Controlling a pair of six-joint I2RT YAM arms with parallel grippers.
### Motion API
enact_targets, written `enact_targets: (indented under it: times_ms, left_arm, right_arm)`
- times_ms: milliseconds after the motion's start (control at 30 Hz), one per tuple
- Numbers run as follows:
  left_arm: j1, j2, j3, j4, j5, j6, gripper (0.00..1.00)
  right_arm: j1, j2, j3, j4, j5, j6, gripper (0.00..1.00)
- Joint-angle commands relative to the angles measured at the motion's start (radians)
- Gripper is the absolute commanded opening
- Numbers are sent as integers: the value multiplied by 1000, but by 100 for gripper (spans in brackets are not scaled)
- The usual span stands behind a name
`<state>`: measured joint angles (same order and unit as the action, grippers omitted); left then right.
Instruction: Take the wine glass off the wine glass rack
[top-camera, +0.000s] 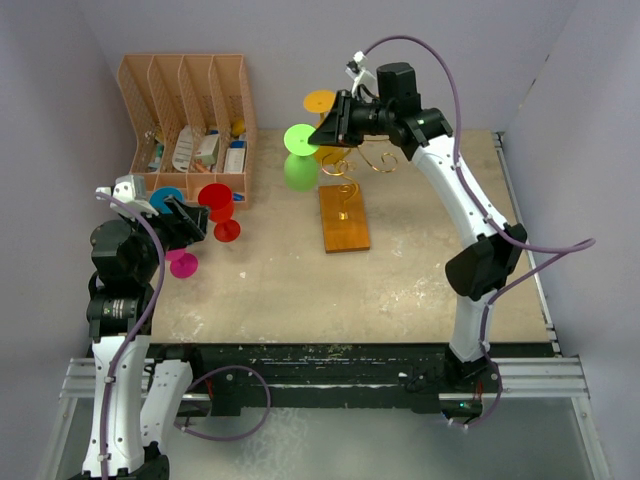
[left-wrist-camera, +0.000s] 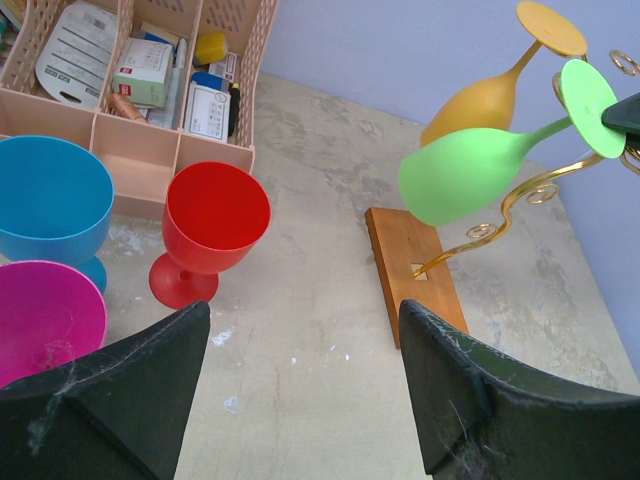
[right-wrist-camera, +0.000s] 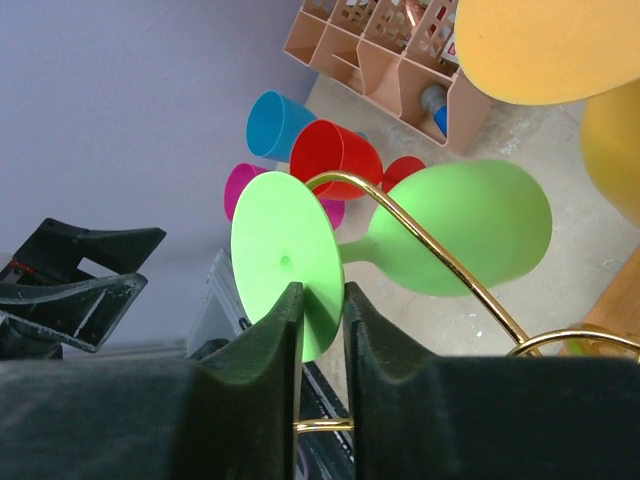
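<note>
A green wine glass (top-camera: 300, 170) hangs upside down, tilted, on the gold wire wine glass rack (top-camera: 365, 160), whose wooden base (top-camera: 344, 218) lies on the table. My right gripper (top-camera: 328, 128) is at the glass's round foot (right-wrist-camera: 285, 255), and its jaws pinch the edge of that disc from both sides. A gold wire arm (right-wrist-camera: 440, 255) curves past the stem. An orange glass (top-camera: 320, 103) hangs behind on the same rack. My left gripper (top-camera: 190, 222) hovers open over bare table at the left, holding nothing.
A peach slotted organizer (top-camera: 190, 110) full of small items stands at the back left. Red (top-camera: 217, 200), blue (top-camera: 165, 198) and magenta (top-camera: 182, 263) goblets stand upright beside my left gripper. Walls close in the back and sides.
</note>
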<state>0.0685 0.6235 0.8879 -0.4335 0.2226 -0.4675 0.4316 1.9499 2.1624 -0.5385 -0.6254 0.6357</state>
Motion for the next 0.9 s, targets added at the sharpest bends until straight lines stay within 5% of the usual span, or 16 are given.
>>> enact_targets:
  times_ms: [0, 233, 867]
  left_arm:
    - [-6, -1, 1, 46, 4, 12, 79]
    - [-5, 1, 2, 45, 1, 11, 80]
    - [-8, 4, 3, 39, -4, 9, 80]
  right_arm:
    - [6, -86, -25, 84, -38, 19, 7]
    - [4, -120, -23, 84, -5, 11, 0]
    - [-7, -114, -104, 280, -101, 139, 0]
